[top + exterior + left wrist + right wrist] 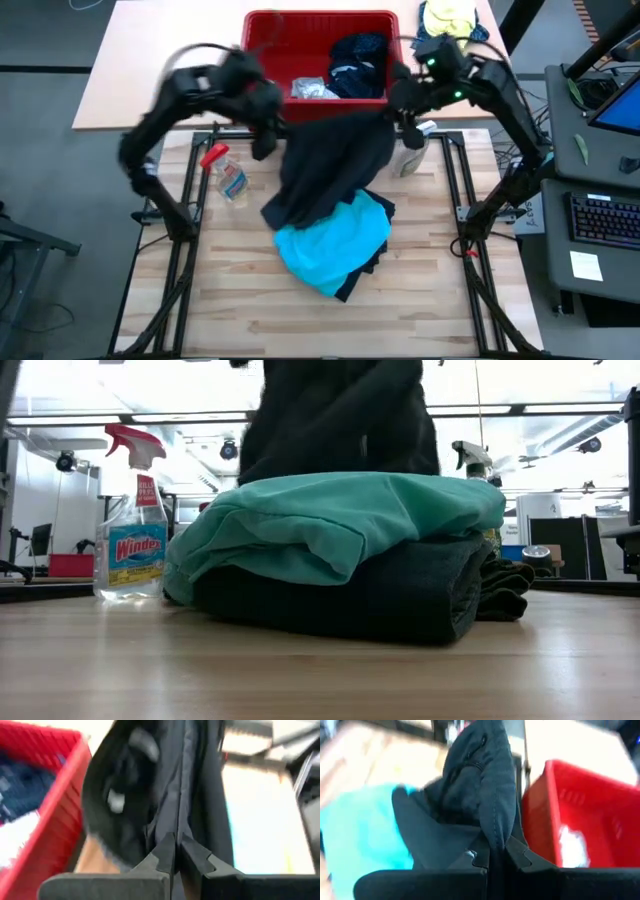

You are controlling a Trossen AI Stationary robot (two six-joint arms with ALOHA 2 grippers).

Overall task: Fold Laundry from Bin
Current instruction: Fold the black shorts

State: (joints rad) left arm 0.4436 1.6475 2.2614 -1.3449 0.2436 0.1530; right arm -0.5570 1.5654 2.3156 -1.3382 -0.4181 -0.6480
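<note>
Our left gripper is pinched closed on a fold of the dark grey garment, and our right gripper is clamped on another edge. We hold it raised between them so it hangs open above the turquoise shirt on the table, just in front of the red bin.

One red bin, two spray bottles, one turquoise garment, and two pincers show.
</note>
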